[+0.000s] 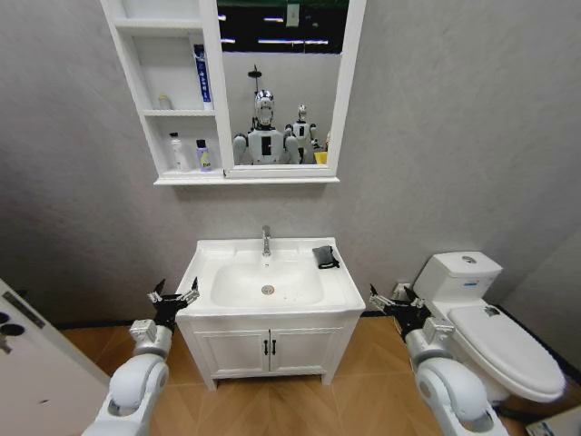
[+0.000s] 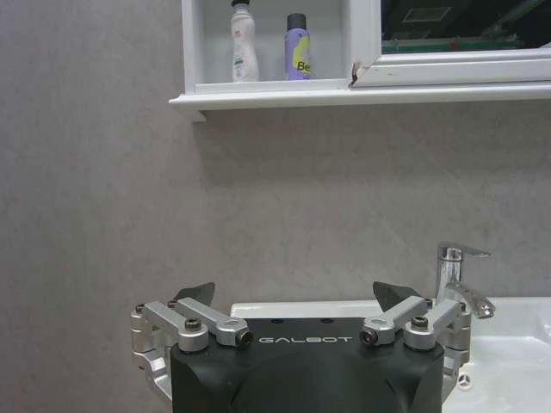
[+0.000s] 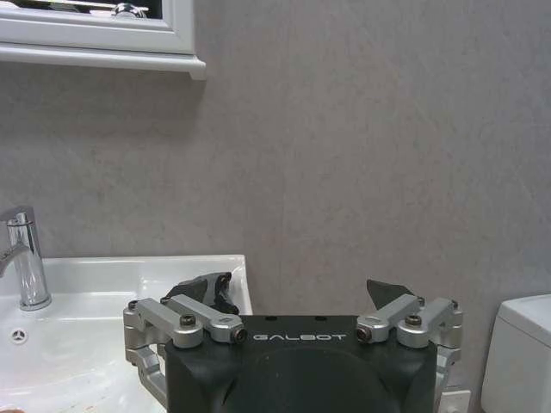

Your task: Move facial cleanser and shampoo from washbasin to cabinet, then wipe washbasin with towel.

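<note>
Head view is showing us standing square before the washbasin (image 1: pixel 268 283), with both arms held low at its two sides. Our left pincer (image 1: pixel 172 298) is hovering just beside the basin's left front corner, its fingers spread wide and gripping nothing. Our right pincer (image 1: pixel 397 307) is hanging in the gap between the basin and the toilet (image 1: pixel 486 318), likewise spread open and empty.

We are seeing the towel (image 1: pixel 325 257) lying bunched on the basin's flat rim at the back right corner, near the tap (image 1: pixel 266 240) but apart from it. In the right wrist view the same towel (image 3: pixel 205 291) is peeking out behind the open fingers (image 3: pixel 389 292) of that pincer, resting on the white rim.

Above the basin we are looking at the cabinet (image 1: pixel 172 91), joined to the mirror (image 1: pixel 283 82). Its lowest compartment is holding a white bottle (image 1: pixel 178 152) and a purple bottle (image 1: pixel 203 155), both upright and side by side. The middle compartment is holding a tall blue and white tube (image 1: pixel 201 76) leaning against its right wall, plus a small pale item we cannot make out.

In the left wrist view the white bottle (image 2: pixel 244 43) and purple bottle (image 2: pixel 298 48) are standing apart on the bottom shelf, and the left pincer (image 2: pixel 295 301) is gaping open below them, with the tap (image 2: pixel 456 280) just beyond it.
</note>
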### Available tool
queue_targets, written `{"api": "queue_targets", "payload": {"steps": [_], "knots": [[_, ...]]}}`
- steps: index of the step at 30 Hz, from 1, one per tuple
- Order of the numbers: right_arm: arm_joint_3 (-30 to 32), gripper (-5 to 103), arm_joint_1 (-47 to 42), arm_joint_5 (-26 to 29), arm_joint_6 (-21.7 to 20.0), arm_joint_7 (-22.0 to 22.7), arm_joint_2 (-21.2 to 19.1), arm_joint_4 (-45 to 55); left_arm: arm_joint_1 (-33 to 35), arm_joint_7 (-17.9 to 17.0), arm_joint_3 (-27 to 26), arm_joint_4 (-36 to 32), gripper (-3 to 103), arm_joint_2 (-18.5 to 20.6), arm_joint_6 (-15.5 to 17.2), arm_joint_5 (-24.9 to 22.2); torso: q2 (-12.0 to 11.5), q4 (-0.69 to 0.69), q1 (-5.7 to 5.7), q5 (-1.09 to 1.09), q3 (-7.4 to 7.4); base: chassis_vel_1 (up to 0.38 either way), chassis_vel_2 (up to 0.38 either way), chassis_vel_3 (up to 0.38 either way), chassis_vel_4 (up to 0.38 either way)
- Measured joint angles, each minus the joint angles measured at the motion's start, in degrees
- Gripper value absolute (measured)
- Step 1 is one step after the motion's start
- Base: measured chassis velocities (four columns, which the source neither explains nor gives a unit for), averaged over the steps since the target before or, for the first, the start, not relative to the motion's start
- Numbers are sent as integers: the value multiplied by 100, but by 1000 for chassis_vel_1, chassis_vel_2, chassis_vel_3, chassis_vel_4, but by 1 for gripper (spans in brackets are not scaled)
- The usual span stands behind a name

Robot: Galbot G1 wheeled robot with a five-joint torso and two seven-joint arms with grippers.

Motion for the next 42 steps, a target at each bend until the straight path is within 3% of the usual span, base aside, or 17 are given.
{"api": "queue_targets", "payload": {"steps": [15,20,21,22,25,33,35,38,42], "knots": [[-19,100,-92,-150,25,-90,50,79,51,117,-142,24,100,71,-84,30,-2,1,5,0,2,-136,123,144,-141],[-44,100,25,-68,-90,-145,-265,-121,101,161,-195,24,100,93,-125,8,-3,0,9,0,3,-92,96,76,-94],[-85,100,222,65,-108,-150,-594,-373,129,178,-198,17,100,93,-154,7,-3,-1,5,0,2,0,0,0,0],[-85,100,222,65,-108,-150,-594,-373,129,178,-198,17,100,93,-154,7,-3,-1,5,0,2,0,0,0,0],[-201,100,644,457,-158,-157,-1106,-864,194,197,-212,-22,100,74,-180,15,0,1,-2,1,0,17,-13,-8,14],[-542,100,1299,714,-141,-245,-1562,-1654,252,198,-250,-98,100,28,-193,50,1,0,-2,2,0,7,-5,-3,5],[-950,100,1840,869,-27,-456,-1834,-2073,250,191,-250,-130,100,-33,-192,124,0,-1,1,1,1,0,0,0,0],[-1425,100,2415,1075,-36,-448,-1929,-2372,270,188,-238,-175,100,-126,-189,201,0,0,2,-1,1,0,0,0,0],[-2312,100,3250,1376,-250,129,-1797,-2827,378,181,-287,-257,100,-224,-190,272,-1,0,2,1,1,0,0,0,0]]}}
